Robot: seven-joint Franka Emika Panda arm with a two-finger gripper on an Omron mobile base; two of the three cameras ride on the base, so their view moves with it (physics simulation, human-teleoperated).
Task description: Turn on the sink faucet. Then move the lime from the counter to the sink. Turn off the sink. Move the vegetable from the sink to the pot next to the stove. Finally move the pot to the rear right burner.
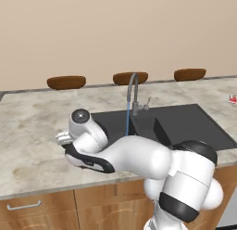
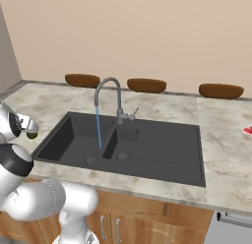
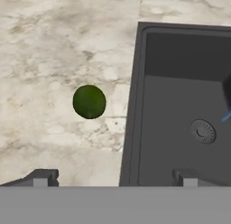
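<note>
- The worktop [image 1: 32, 131] ran beige and marbled across the scene, with wooden cabinet fronts [image 2: 147, 223] below its front edge
- The sink [image 2: 162, 154], dark and double-basined, was set into the worktop; a round drain [image 3: 202, 131] showed in the basin floor in the hand view
- The arm [image 1: 139, 157] reached leftward over the front of the worktop, left of the sink
- Three brown seat backs stood behind the back edge of the worktop, well apart from one another
- The faucet [image 2: 110, 98] stood behind the sink at the divide between basins, its spout arched forward, and a thin blue stream [image 2: 98, 127] fell from it into the left basin
- The hand [image 3: 115, 177] was open, fingers spread wide with nothing between them, hovering above the sink's left rim
- The lime [image 3: 89, 101] sat on the worktop just left of the sink's rim, apart from it and from both fingertips
- A small red and white thing [image 2: 247, 129] lay at the far right of the worktop, too small to make out
</note>
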